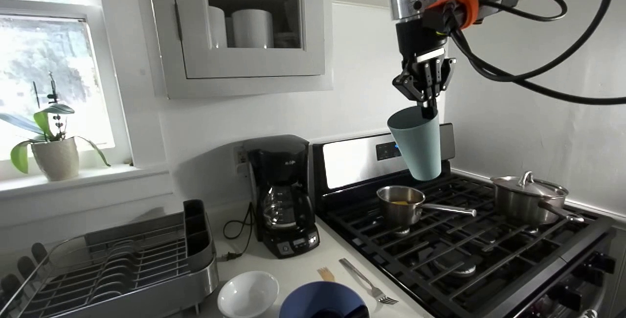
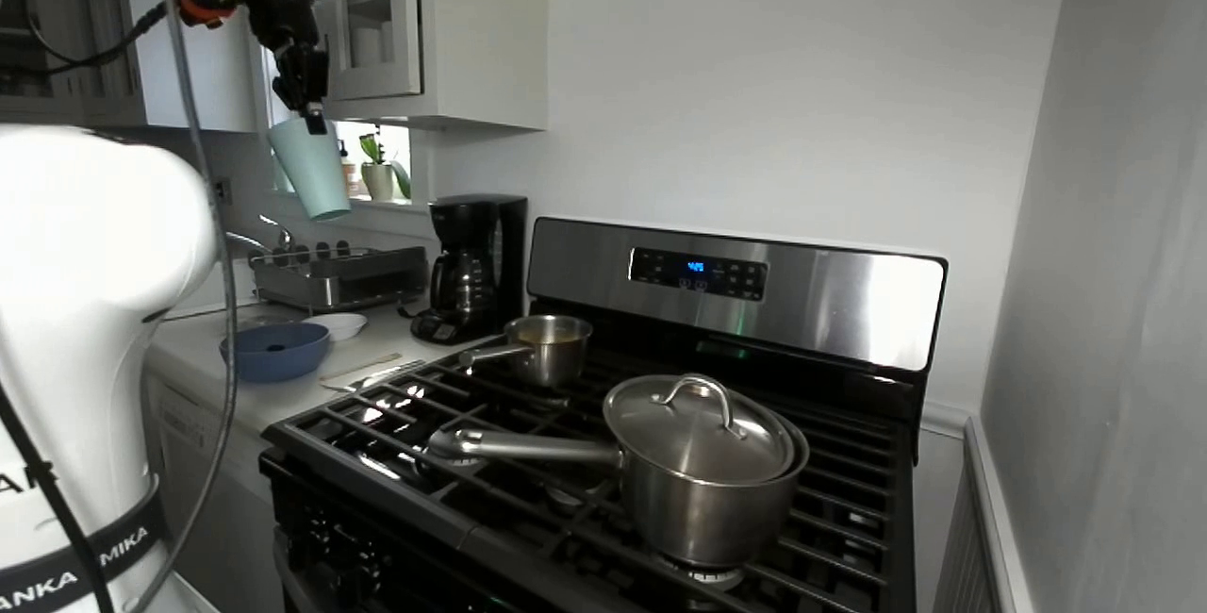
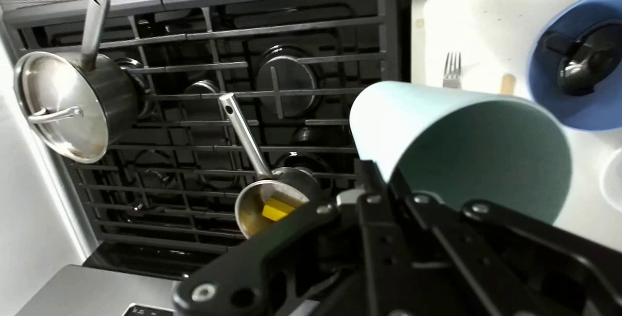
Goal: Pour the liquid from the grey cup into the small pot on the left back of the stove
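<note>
The grey cup, pale blue-green here, is tilted in the air with its rim up; it shows in both exterior views and the wrist view. My gripper is shut on the cup's wall at the rim, one finger inside and one outside, also in the wrist view. No liquid shows in the cup's visible inside. The small pot sits on a back burner of the stove, lower than the cup and apart from it. A yellow block lies in the small pot.
A larger lidded pot stands on the stove. A black coffee maker stands beside the stove. The counter holds a blue bowl, a white bowl, a fork and a dish rack. A cabinet hangs above.
</note>
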`<state>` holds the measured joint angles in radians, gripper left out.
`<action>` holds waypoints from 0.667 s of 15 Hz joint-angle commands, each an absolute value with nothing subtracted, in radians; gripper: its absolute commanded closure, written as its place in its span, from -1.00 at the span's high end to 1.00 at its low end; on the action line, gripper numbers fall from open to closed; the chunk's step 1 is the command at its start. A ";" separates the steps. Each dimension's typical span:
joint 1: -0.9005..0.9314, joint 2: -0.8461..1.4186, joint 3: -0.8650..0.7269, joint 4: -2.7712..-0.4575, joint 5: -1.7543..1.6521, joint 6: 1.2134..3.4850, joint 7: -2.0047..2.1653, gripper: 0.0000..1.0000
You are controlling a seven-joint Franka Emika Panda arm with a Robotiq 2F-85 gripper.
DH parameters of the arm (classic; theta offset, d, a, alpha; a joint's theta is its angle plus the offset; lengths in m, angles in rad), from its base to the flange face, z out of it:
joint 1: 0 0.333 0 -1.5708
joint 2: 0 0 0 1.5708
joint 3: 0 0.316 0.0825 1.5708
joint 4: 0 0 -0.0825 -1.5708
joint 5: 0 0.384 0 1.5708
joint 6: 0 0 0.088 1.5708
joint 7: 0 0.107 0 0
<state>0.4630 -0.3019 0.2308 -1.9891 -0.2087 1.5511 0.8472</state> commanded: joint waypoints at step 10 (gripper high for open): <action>0.200 -0.476 0.231 -2.254 -0.167 1.796 0.677 -0.91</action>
<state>0.2504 -0.4731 0.1896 -2.2561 -0.1868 1.7957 0.6946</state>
